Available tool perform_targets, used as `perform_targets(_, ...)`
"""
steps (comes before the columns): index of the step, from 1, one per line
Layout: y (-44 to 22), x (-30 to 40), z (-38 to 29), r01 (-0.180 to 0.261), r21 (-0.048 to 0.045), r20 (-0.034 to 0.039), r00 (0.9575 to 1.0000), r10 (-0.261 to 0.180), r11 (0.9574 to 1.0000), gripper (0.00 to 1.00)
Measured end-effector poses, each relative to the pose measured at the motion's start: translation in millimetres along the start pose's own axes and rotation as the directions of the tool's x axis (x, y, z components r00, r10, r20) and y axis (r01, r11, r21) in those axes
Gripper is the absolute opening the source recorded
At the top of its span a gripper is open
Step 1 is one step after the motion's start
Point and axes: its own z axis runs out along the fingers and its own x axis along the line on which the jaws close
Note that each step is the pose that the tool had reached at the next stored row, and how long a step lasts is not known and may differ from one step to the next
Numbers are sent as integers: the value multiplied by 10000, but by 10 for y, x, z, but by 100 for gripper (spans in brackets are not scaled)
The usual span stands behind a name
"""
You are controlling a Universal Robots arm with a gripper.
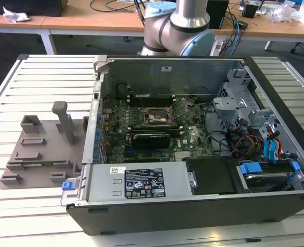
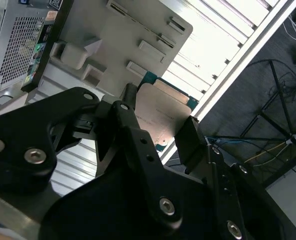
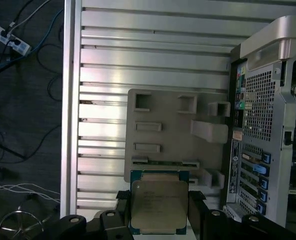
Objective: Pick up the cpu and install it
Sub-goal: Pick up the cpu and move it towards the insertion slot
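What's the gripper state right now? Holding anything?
Gripper: closed, holding the cpu, with the jaws against two opposite edges of the chip in both wrist views.

Table: bare slats [image 1: 43,77] lie open to the exterior view's left of the grey tray [image 1: 38,154] and behind it.
Tray: blocks rise from it, and a tall post [image 1: 63,121] stands near the computer case [image 1: 193,211].
Case: open on top; the socket [image 1: 154,117] lies between a tilted metal frame [image 1: 180,107] and a dark card [image 1: 150,140].
Exterior view's right: a drive cage [image 1: 234,103] and cables [image 1: 244,141] crowd that end.
Rear: the arm [image 1: 180,25] stands behind the case.
Hand: the hand [image 3: 159,202], closed on the cpu [image 3: 159,212], is apart from the tall post.
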Motion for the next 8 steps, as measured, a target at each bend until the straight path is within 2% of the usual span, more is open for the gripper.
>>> perform_targets(4,-4,-1,-60,1,31,-1,10000,-1,10000,55)
perform_targets(8,-10,-4,-167,2,90,-5,10000,-2,10000,55)
